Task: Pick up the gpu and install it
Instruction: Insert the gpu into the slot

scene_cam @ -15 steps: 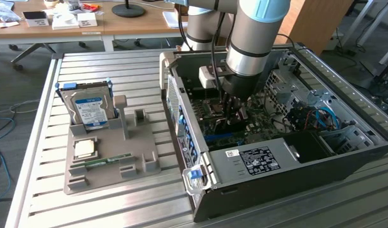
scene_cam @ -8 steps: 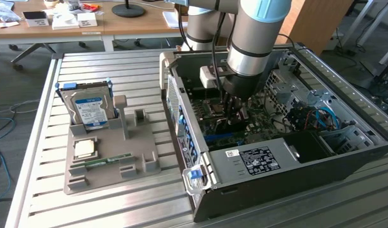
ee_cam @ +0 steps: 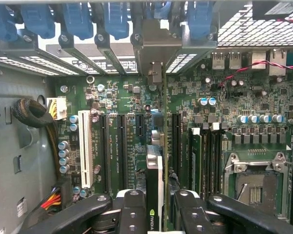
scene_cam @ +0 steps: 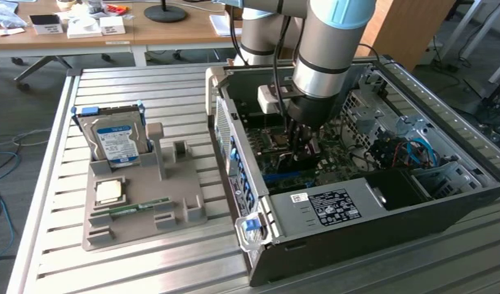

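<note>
Wrist view, gpu (ee_cam: 154, 178) edge-on btwn jaws (clamped), above mobo (ee_cam: 117, 95)

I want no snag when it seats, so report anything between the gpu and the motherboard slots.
Nothing visible does. The tool holds the gpu edge-on above the motherboard; the expansion slots beside it are bare and no cable crosses them. The slot directly under the card is hidden by it.

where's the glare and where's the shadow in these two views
Exterior view: daylight washes out the slatted metal table top, the computer case interior is shadowed. Wrist view: motherboard evenly lit, vent grille glows bright, gpu in the gripper looks dark.
</note>
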Robot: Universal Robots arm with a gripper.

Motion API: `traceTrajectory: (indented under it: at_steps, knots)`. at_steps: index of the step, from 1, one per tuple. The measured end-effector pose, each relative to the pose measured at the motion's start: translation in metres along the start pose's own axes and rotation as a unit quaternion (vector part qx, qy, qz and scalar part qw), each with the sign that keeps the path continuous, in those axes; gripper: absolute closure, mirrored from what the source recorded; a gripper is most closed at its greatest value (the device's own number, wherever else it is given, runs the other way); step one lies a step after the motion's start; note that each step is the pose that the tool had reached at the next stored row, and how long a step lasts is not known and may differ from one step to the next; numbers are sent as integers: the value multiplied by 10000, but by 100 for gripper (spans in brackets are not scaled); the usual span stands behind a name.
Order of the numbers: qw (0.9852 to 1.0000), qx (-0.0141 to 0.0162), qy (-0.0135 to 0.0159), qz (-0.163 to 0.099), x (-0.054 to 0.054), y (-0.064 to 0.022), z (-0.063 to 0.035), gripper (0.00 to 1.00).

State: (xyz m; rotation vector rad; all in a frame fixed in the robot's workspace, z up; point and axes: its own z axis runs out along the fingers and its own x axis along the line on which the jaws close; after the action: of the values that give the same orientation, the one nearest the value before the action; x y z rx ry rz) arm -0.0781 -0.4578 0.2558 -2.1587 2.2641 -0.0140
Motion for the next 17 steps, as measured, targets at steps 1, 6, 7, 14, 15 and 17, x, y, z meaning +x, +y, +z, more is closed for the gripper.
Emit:
traceTrajectory:
  at_steps: [1,6,7,14,15,17]
  knots:
    - [10000,0,0,5,0,0,0,73]
    - [10000,0,0,5,1,1,0,73]
    - [10000,0,0,5,1,2,0,73]
    - [10000,0,9,8,3,11,4,73]
    - [10000,0,12,8,3,11,7,73]
    - [10000,0,17,10,4,11,10,73]
